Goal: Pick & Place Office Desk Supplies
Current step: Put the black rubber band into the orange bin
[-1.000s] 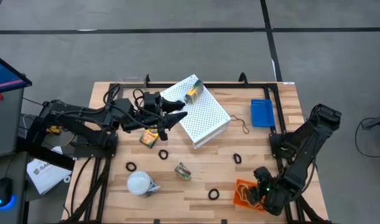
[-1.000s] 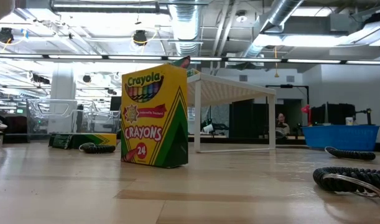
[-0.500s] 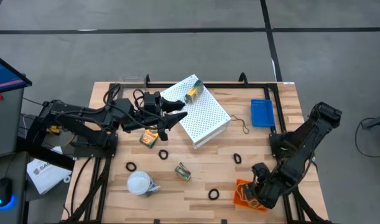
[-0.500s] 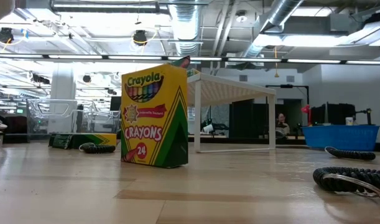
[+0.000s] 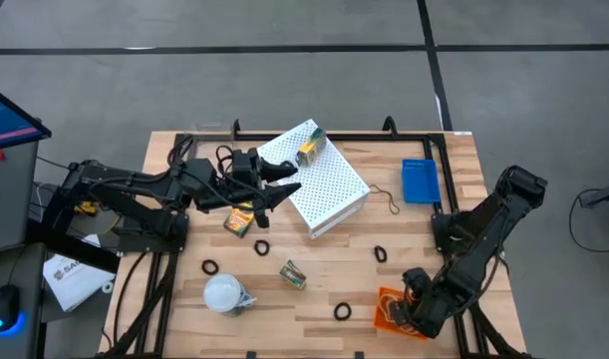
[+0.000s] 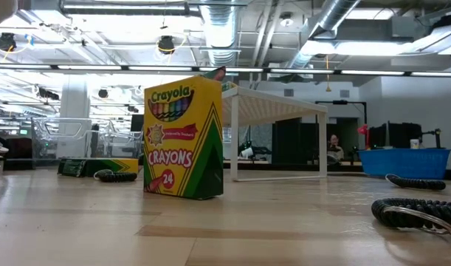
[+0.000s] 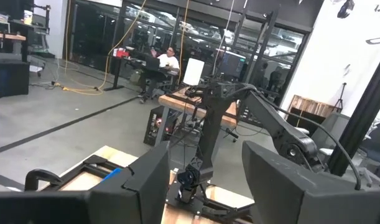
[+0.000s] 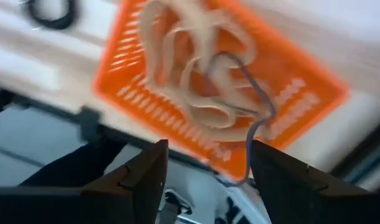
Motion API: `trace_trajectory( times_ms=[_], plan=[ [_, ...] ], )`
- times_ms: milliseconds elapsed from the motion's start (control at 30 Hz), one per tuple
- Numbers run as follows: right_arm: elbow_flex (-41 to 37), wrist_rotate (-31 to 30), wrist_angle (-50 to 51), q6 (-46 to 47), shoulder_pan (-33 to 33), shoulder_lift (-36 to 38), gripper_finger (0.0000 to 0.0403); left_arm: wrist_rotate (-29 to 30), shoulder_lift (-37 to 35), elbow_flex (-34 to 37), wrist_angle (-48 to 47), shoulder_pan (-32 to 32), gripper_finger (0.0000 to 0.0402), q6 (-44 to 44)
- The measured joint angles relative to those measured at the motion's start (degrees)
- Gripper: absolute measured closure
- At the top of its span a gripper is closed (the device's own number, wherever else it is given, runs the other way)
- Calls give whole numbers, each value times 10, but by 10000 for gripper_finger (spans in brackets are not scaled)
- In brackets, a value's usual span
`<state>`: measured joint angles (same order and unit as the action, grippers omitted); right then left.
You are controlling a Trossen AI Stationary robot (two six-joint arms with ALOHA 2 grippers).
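Three crayon boxes [image 5: 311, 149] [image 5: 239, 218] [image 5: 293, 274], four black rings [image 5: 342, 312]. Left gripper [image 5: 284, 179] spread, empty. Right gripper [image 5: 402, 317] parted, a dark rubber band hanging on its finger, over orange basket [image 5: 385, 298].

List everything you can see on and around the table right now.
white perforated box: one, white, table centre
crayon boxes: three, yellow and green; one on the perforated box, one by the left gripper, one near the bulb
black rings: four, black, scattered across the near half
rubber bands: a tangle, tan, in the orange basket; one loose loop beside the perforated box
blue basket: one, right side
bulb-like object: one, white, near edge
person: one, far behind the table
left gripper: open, at the perforated box's edge
right gripper: open, above the orange basket
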<state>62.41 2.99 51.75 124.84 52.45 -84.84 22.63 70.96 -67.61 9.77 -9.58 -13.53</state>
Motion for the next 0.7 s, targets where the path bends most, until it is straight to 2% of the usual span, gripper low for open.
trace_trajectory(
  times_ms=[133, 267, 467, 533, 700],
  plan=[
    [0, 19, 12, 1, -7, -2, 201, -2, 0, 0, 0, 0, 211, 0],
    [1, 19, 16, 0, -8, -7, 245, -4, 0, 0, 0, 0, 211, 0],
    [1, 17, -1, -37, -13, -6, 384, -4, 0, 0, 0, 0, 211, -2],
    [1, 17, 1, -36, -13, -6, 386, -4, 0, 0, 0, 0, 211, -2],
    [1, 1, -9, -22, -12, -6, 351, -4, 0, 0, -10, 0, 211, -2]
  ],
)
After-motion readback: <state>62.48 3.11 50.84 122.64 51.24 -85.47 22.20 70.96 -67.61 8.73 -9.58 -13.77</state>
